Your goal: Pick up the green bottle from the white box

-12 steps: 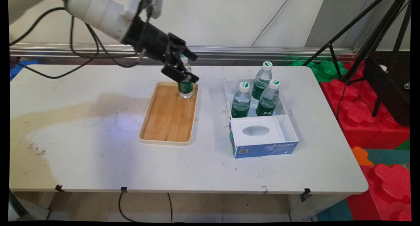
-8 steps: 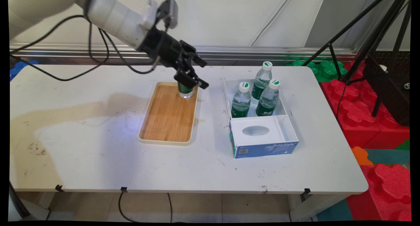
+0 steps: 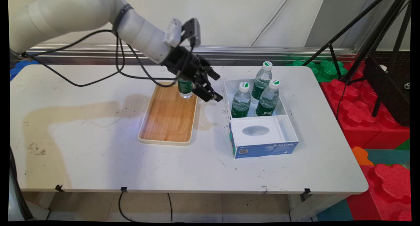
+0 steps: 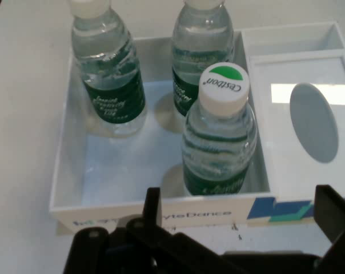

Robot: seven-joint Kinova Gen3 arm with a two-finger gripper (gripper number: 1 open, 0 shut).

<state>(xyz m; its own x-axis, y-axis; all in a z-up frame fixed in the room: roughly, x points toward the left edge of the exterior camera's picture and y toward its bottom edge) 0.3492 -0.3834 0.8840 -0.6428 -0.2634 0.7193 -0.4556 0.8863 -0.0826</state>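
Note:
My gripper (image 3: 218, 88) is open and holds nothing, hovering between the wooden tray (image 3: 165, 121) and the white box (image 3: 265, 149). A green-labelled water bottle (image 3: 185, 88) stands upright on the tray's far right corner, just left of and behind the gripper and partly hidden by it. In the box stand three more capped bottles: one nearest the gripper (image 3: 241, 101), one behind (image 3: 262, 81), one to the right (image 3: 269, 99). In the hand view the open gripper (image 4: 241, 222) looks down on the box wall (image 4: 64, 171) and the closest bottle (image 4: 218, 137).
The box's front section is a white insert with an oval hole (image 3: 256, 130). Black cables (image 3: 98, 78) hang from the arm over the table's left. Red foam blocks (image 3: 370, 121) and a black tripod (image 3: 380, 55) stand past the table's right edge.
The open gripper has moved right and downward, away from the bottle on the tray and toward the box. The bottle stays standing on the tray.

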